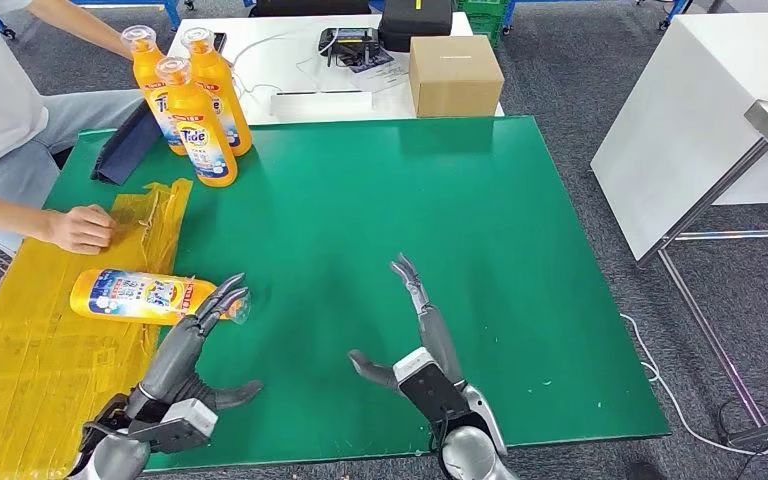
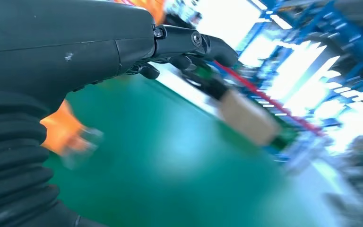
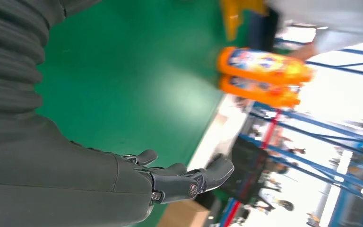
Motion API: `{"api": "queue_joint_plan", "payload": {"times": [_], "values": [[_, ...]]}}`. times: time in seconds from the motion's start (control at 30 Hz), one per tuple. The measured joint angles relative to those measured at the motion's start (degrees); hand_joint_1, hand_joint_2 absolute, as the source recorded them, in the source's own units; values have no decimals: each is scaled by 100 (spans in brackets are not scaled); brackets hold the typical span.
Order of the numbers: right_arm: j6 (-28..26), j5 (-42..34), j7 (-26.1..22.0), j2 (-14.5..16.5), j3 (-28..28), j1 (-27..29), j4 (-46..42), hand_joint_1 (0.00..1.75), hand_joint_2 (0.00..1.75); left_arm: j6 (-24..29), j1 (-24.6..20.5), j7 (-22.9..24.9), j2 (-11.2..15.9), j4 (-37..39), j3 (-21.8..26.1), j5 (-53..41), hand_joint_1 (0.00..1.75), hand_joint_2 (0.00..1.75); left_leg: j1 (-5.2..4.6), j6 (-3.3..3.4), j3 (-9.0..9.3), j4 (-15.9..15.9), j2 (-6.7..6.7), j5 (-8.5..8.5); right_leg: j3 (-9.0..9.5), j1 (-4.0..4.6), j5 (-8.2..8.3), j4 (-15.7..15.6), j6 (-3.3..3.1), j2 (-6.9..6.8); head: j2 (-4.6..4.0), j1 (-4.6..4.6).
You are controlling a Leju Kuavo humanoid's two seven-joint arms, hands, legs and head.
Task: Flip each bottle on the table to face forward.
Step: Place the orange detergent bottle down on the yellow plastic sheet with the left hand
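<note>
From the head view, the lying bottle [image 1: 140,296] rests on its side at the edge of the yellow sheet [image 1: 40,370], its clear cap end pointing onto the green tabletop [image 1: 440,230]. The left hand [image 1: 195,345] reaches toward that cap end, fingers spread and their tips well above the cap; they do not touch it, and nothing is gripped. This looks like an approach to take the bottle near its neck so it can be stood up. Three upright bottles [image 1: 195,105] stand together at the far corner, well apart from the lying bottle, labels toward the camera, so they seem already done. A person's hand [image 1: 80,228] rests on the yellow sheet just beyond the lying bottle, perhaps steadying the sheet. The right hand [image 1: 415,335] hangs over bare green well to the side of the lying bottle, fingers wide and holding nothing, probably waiting.

In the left wrist view the left hand's dark fingers [image 2: 189,42] extend with no object in them; the lying bottle's blurred orange end [image 2: 71,137] sits well below the palm.

In the right wrist view the right hand's fingers [image 3: 184,182] are loosely extended and empty, with the upright bottles [image 3: 260,75] far across the green.
</note>
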Motion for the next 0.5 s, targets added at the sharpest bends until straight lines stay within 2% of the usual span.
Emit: {"api": "queue_joint_plan", "payload": {"times": [0.17,0.27,0.4,0.5], "values": [[23,-363,-150,-40,84,181,-428,0,175,-496,355,-171,-337,-663,46,1352,0,175,-2,1,-2,1,-2,-1,0,-5,-1,-1,1,-2,0,0],[23,-461,-161,-87,86,299,-649,0,175,-628,482,-180,-552,-886,57,1558,0,175,-5,3,-4,1,-1,-3,-1,-7,-1,-2,1,-1,0,1],[27,-512,-167,-134,85,377,-806,0,175,-731,549,-180,-704,-1020,78,1659,0,175,-5,3,-3,1,-1,-4,-1,-7,0,-3,1,-1,0,1],[26,-590,-196,-157,76,467,-911,0,175,-990,597,-8,-842,-1039,144,1903,0,175,-4,3,0,1,-1,-3,0,-6,0,-3,1,-1,0,-1]]}}
